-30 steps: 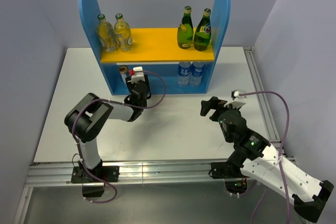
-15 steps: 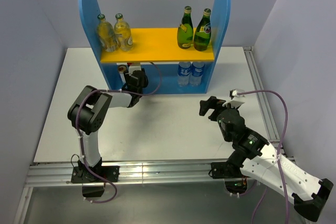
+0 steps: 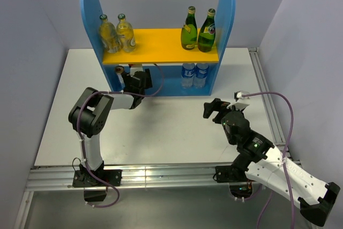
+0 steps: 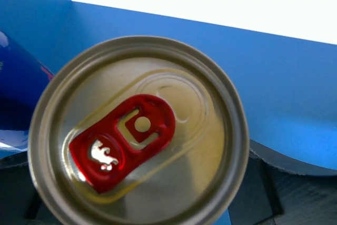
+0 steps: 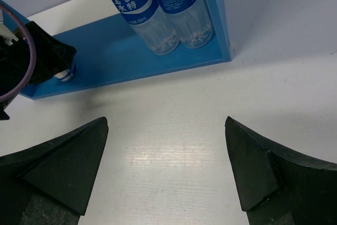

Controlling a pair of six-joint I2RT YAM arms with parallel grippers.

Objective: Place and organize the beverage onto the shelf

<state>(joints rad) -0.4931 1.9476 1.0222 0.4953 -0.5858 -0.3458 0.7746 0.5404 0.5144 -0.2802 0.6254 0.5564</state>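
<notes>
The blue shelf [image 3: 228,14] has a yellow-orange upper board. Two pale bottles [image 3: 117,35] stand at its left end, two green bottles [image 3: 197,30] at its right. My left gripper [image 3: 138,78] reaches into the lower level. A silver can [image 4: 139,130] with a red tab stands upright between its jaws. A sliver of blue shows between the can's rim and the right finger [image 4: 266,193], so the jaws are open. Another can [image 3: 124,69] stands just to its left. My right gripper [image 5: 168,172] hangs open over bare table in front of the shelf.
Two clear bottles with blue labels [image 5: 158,3] stand on the lower level, right of centre. The shelf's tall side panels and the upper board hem in the left gripper. White walls close the table on three sides.
The left arm pushed forward under the upper board with the can, then its jaws widened around the can. The right arm has barely moved.
</notes>
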